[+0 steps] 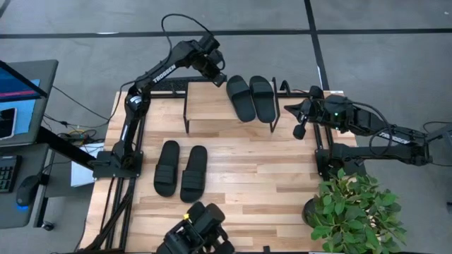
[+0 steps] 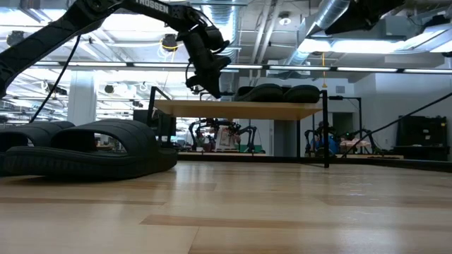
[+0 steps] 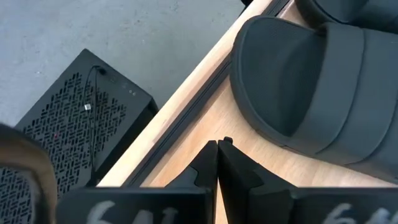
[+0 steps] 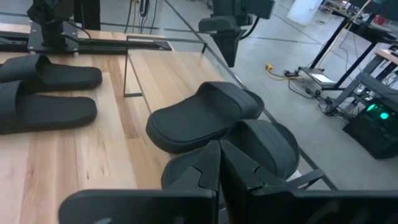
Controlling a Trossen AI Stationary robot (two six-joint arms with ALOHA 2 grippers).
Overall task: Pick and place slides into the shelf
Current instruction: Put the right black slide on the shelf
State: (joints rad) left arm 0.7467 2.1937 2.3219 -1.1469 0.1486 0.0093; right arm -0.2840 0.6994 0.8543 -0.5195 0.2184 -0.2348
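- Two slides (image 1: 251, 97) are lying side by side on the shelf (image 1: 205, 104), crowding its right end in the high view; its left half is sitting bare.
- Two more slides (image 1: 181, 169) are resting on the surface (image 1: 268, 183) at centre-left, open wood spreading to their right.
- The left pincer (image 1: 219, 80) is hanging fully closed and empty (just off the shelf's upper edge).
- The right pincer (image 1: 299, 131) is waiting closed and empty beside the shelf's right end.

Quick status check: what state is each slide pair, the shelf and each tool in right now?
Slides on shelf: two, flat, side by side on the shelf top.
Slides on table: two, flat, side by side, not yet shelved.
Shelf: upright, its left part bare.
Left tool: shut, empty, above the shelf's far edge.
Right tool: shut, empty, right of the shelf.
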